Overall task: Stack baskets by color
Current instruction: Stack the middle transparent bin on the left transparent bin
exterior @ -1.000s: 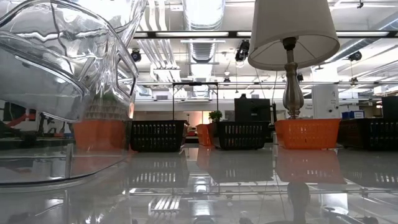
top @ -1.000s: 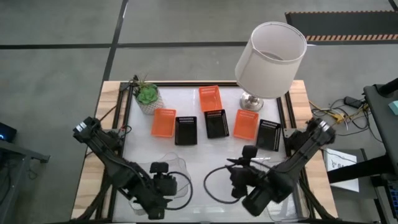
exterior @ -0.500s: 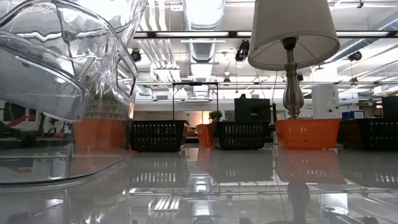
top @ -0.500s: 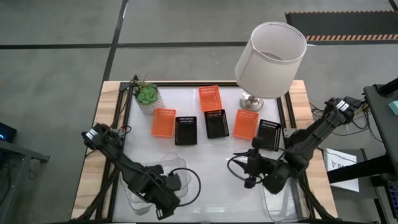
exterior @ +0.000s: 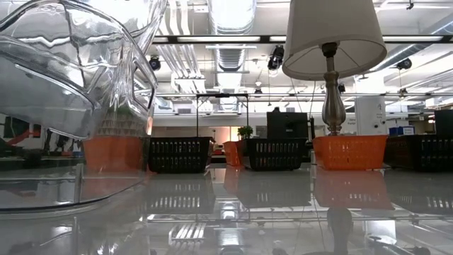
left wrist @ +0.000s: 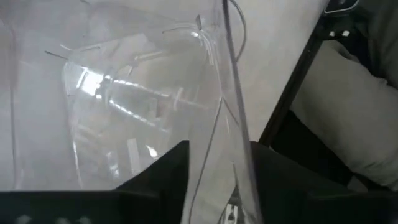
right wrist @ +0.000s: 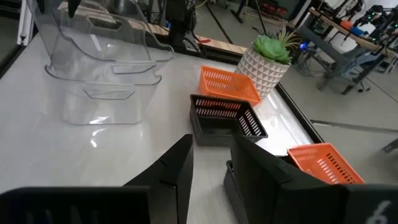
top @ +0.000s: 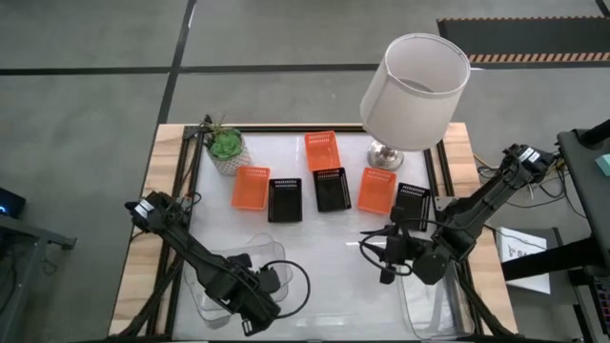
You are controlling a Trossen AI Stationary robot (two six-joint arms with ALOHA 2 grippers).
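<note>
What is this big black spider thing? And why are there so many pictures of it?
It is a robot with two black arms at a table. Each arm ends in a two-finger pincher called an end effector.

There are four pictures because there are four cameras. One looks straight down from above. One sits low on the table. One rides on each arm's wrist, looking past its fingers.

On the table are orange baskets, black baskets, see-through trays, a lamp and a little plant.

The left end effector has one finger on each side of a see-through tray's wall, with a gap showing. The right end effector is open and holds nothing, and it points toward the baskets.

The robot's job is to stack the baskets by color.
</note>
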